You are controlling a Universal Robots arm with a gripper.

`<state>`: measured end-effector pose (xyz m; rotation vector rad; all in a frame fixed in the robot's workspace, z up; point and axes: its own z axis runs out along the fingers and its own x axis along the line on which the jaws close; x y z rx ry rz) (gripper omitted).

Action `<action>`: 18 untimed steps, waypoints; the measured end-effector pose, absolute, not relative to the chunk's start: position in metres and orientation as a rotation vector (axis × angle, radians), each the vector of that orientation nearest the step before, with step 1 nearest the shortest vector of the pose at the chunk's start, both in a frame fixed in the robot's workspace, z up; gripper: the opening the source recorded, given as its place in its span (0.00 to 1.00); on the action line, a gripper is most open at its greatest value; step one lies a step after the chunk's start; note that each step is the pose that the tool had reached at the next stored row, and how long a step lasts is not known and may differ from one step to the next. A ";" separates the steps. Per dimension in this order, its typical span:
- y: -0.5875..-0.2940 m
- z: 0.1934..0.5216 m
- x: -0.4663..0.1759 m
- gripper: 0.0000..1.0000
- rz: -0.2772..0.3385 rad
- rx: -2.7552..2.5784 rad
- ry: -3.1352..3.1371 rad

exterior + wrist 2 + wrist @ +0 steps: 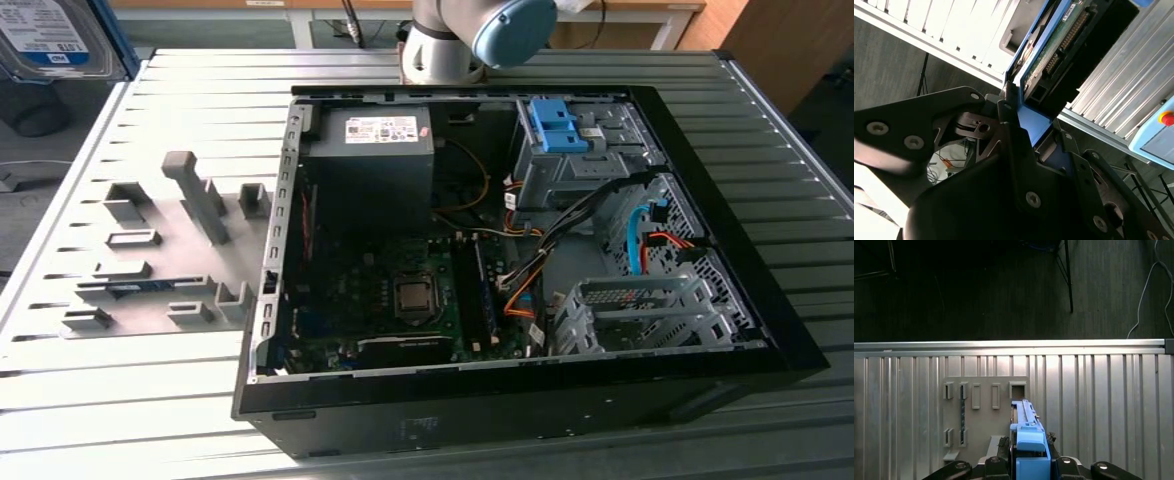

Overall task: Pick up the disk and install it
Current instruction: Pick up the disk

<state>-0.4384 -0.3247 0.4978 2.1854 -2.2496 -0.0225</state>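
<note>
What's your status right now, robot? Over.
Gripper shut on the disk, held over the grey slotted holder. Not yet in the open computer case.

Hardly any words or numbers can be read anywhere. The flat silver-grey disk has a white-and-blue paper label on its face, but most of its print is too small to read. The big black metal box has a white sticker with tiny print.
</note>
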 end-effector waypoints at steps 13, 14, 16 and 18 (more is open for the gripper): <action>-0.325 0.498 -0.430 0.37 -0.023 2.185 -2.249; -0.326 0.498 -0.430 0.37 -0.022 2.185 -2.249; -0.328 0.498 -0.430 0.37 -0.023 2.185 -2.249; -0.331 0.498 -0.430 0.37 -0.023 2.185 -2.249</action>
